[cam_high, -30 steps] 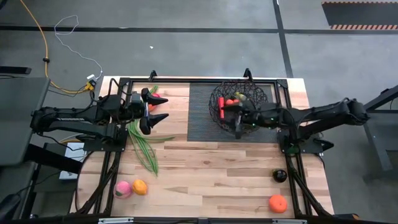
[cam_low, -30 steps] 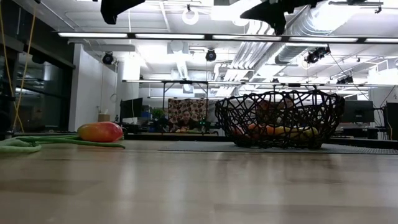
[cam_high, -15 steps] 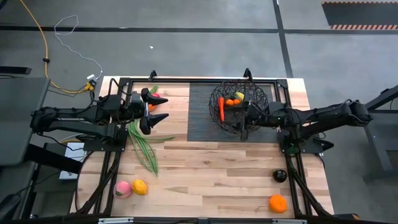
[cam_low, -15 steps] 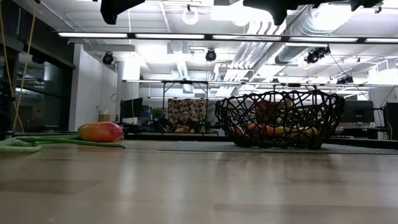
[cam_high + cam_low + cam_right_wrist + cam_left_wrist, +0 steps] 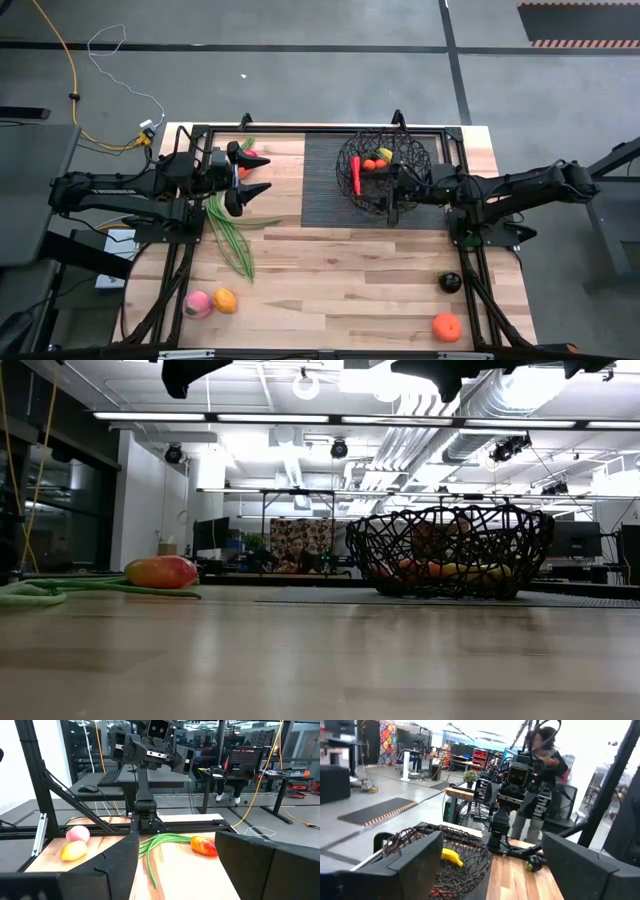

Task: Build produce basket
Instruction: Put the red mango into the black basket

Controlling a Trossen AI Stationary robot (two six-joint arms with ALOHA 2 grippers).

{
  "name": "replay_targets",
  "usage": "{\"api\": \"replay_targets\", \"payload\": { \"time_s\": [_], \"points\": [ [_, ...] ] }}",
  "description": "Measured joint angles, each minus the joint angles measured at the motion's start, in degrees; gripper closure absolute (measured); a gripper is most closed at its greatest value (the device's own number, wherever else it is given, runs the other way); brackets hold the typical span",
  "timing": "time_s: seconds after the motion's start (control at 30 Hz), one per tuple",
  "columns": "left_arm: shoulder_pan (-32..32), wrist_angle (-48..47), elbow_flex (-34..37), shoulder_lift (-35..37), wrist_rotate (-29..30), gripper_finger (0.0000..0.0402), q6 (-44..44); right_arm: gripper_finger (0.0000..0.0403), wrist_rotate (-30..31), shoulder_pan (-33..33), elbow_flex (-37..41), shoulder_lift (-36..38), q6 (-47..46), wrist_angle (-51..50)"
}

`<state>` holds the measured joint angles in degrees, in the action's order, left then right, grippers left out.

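A robotics lab: exposed ceiling ducts, strip lights, desks with monitors, grey concrete floor, trailing yellow cable.

Your left arm reaches in from the left side of the bench, lying nearly level, wrist pointing toward the middle. Its left tool has both fingers spread wide apart with nothing between them; the left wrist view confirms that gap, one dark finger on each side of the picture. Your right arm stretches in from the right side, forearm almost straight, its wrist aimed back toward the left arm. The right tool also looks spread, and its wrist camera shows two separated fingers holding nothing. From table height, both arms probably hang well above the bench.
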<state>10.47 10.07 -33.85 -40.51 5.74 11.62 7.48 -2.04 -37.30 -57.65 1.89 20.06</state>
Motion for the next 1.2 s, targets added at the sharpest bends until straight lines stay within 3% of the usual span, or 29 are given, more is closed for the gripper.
{"api": "replay_targets", "payload": {
  "time_s": [0.13,0.3,0.5,0.63,0.87,1.2],
  "points": [
    [0.04,-1.69,-0.11,-0.37,10.40,0.0076,7.89,0.0160,0.28,0.02,-0.02,0.00,-1.06,-0.14],
    [3.62,-20.14,-6.75,-2.96,22.04,0.0076,14.69,0.0160,1.44,0.02,-0.02,0.00,-1.92,-1.14],
    [16.55,-44.77,-16.14,-10.64,16.96,0.0076,19.63,0.0160,1.85,0.07,-0.02,0.00,-2.09,-2.17],
    [26.15,-54.35,-17.64,-17.11,10.48,0.0075,16.04,0.0160,2.36,0.07,-0.02,0.00,-2.07,-2.29],
    [36.36,-59.70,-17.53,-29.48,6.76,0.0064,8.55,0.0160,3.34,0.07,-0.02,0.00,-3.11,-3.09],
    [40.81,-56.93,-17.53,-41.06,2.22,0.0060,5.27,0.0160,3.48,0.17,-0.04,0.00,-3.38,-4.81]
  ]
}}
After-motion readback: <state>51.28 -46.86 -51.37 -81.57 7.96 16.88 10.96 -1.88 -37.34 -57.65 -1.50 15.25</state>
